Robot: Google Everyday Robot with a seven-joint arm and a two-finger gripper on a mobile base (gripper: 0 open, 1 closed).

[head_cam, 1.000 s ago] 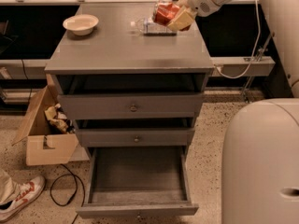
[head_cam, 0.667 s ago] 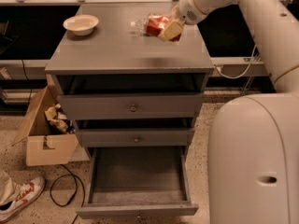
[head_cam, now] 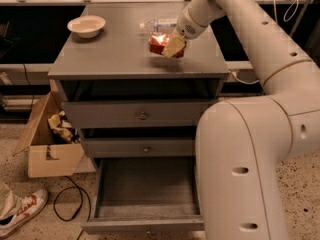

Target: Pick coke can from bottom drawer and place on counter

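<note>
Placing step: coke can held just above the worktop — release not yet made.
Gripper: over the worktop's right half, jaws closed on the can.
Bottom drawer: open, no can inside.
Next move: set down — then part jaws.

you have one coke can in sight and one gripper — it hangs just above the right middle of the one counter, its fingers clamped on that can. behind it lies one clear bottle, and at the far left sits one pale bowl. count three grey drawers: two upper drawers and one bottom drawer, pulled out. each upper drawer shows one round knob — two clear ones. on the floor you have one cardboard box, one shoe and one black cable. one robot arm reaches in.
</note>
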